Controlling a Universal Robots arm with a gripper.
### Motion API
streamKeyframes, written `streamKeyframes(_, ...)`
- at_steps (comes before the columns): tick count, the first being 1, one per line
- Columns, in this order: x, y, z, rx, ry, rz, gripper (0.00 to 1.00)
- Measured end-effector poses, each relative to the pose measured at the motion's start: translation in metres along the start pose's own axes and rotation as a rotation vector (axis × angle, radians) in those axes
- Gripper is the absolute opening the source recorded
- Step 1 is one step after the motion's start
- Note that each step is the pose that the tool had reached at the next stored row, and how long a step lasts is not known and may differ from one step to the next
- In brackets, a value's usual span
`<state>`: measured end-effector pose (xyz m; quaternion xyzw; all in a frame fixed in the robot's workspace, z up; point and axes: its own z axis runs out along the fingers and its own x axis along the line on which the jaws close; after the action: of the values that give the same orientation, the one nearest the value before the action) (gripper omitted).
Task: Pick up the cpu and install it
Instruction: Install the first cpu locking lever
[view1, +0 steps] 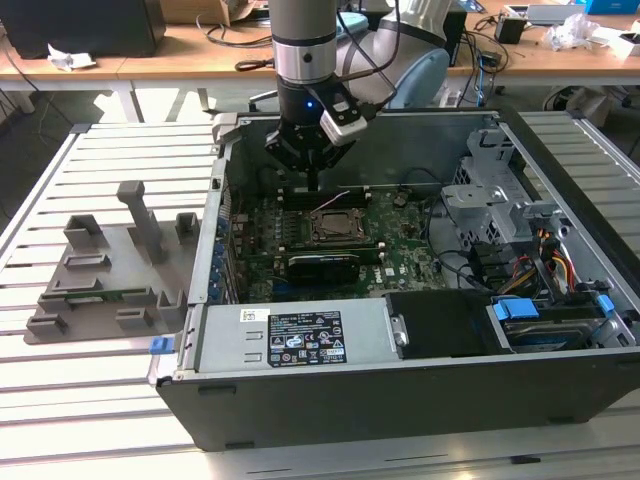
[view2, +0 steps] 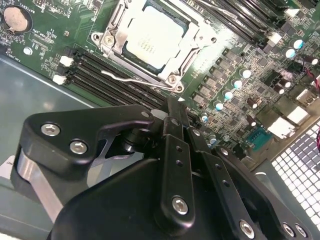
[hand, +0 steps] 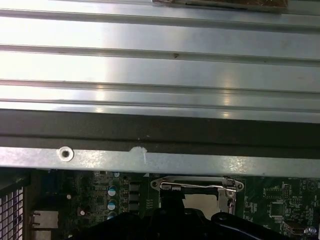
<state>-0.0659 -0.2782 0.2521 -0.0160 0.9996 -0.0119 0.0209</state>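
Observation:
The cpu (view1: 333, 222) lies flat in the socket frame (view1: 334, 226) on the green motherboard (view1: 400, 250) inside the open computer case. In the second wrist view its silver top (view2: 155, 36) shows seated inside the metal frame (view2: 112, 37), with a wire lever (view2: 130, 79) alongside. My gripper (view1: 315, 183) hangs just above the board, behind the socket near the memory slots, apart from the cpu. Its black fingers (view2: 174, 112) are pressed together, shut with nothing between them. The first wrist view shows the socket frame (hand: 197, 186) below the case wall.
Grey plastic holder blocks (view1: 110, 270) stand on the slatted table at the exterior view's left. A power supply (view1: 290, 335) lies along the case's front, with a drive cage (view1: 480, 200) and cables (view1: 550, 260) at the right. Memory slots (view2: 115, 82) run beside the socket.

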Motion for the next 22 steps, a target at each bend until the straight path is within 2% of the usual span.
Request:
streamKeyframes(5,0.0002,-0.0001,0.0063,0.0001,0.0000,0.000,0.11)
streamKeyframes(8,0.0002,-0.0002,0.0084,-0.0128,-0.0004,0.000,0.11)
streamKeyframes(11,-0.0018,-0.0003,0.0108,-0.0196,-0.0001,0.001,0.11)
streamKeyframes(14,-0.0052,-0.0004,0.0136,-0.0203,0.0006,0.000,0.11)
streamKeyframes(16,-0.0099,-0.0004,0.0182,-0.0204,0.0028,0.000,0.11)
streamKeyframes(22,-0.0099,0.0003,0.0297,-0.0208,0.0028,-0.010,0.11)
